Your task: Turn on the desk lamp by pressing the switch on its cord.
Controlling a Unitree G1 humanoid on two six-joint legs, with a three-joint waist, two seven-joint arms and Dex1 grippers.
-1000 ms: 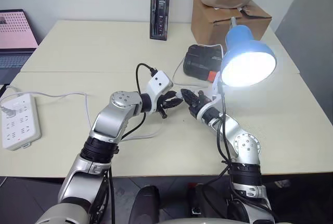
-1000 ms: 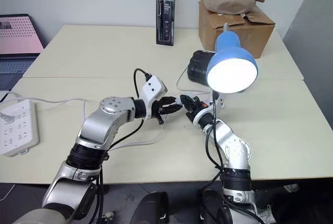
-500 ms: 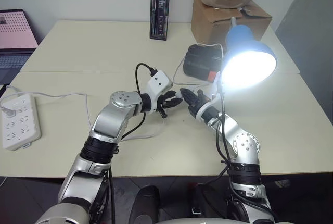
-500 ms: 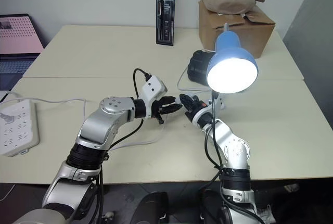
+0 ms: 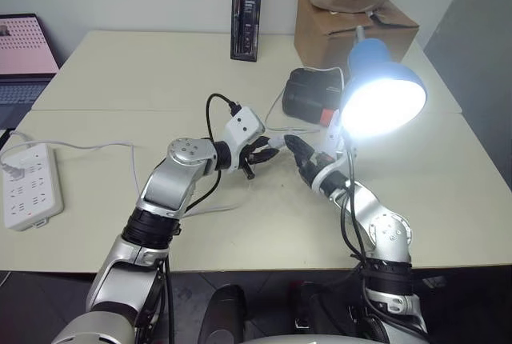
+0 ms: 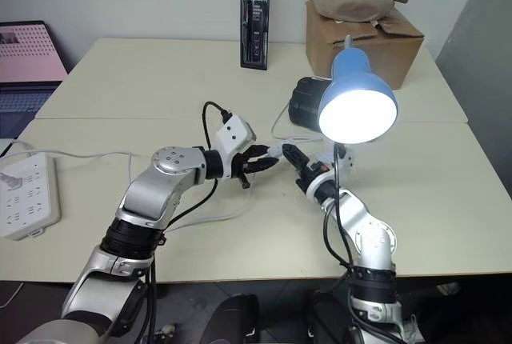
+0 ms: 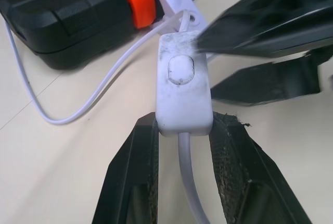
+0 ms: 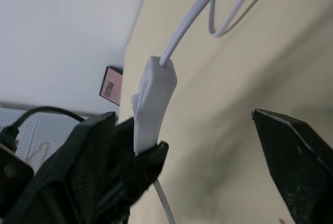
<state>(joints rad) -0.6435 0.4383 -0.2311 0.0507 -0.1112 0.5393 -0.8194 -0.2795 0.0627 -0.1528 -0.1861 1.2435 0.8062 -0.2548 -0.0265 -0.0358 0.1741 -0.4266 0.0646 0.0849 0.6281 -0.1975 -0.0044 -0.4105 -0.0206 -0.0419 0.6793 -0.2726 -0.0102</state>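
Observation:
The desk lamp (image 5: 382, 92) stands at the table's right, its blue shade facing me with the bulb lit. The cord (image 7: 78, 112), thin and white, loops over the table past a black case. The small white switch (image 7: 183, 86) hangs above the table's middle. My left gripper (image 5: 268, 152) is shut on the switch's lower end, a finger on each side. My right gripper (image 5: 310, 152) stands open just right of the switch. One of its fingertips (image 7: 218, 36) is close to the switch's top corner, and I cannot tell whether it touches.
A black case with an orange latch (image 5: 312, 94) lies behind the grippers. A cardboard box (image 5: 352, 28) with a beige cloth on top stands at the back right. A white power strip (image 5: 30, 186) lies at the left edge, a laptop (image 5: 24, 48) beyond it.
My right gripper has opened and drawn back a little to the right, away from the switch. The left gripper has kept its hold and place. The lamp is lit throughout.

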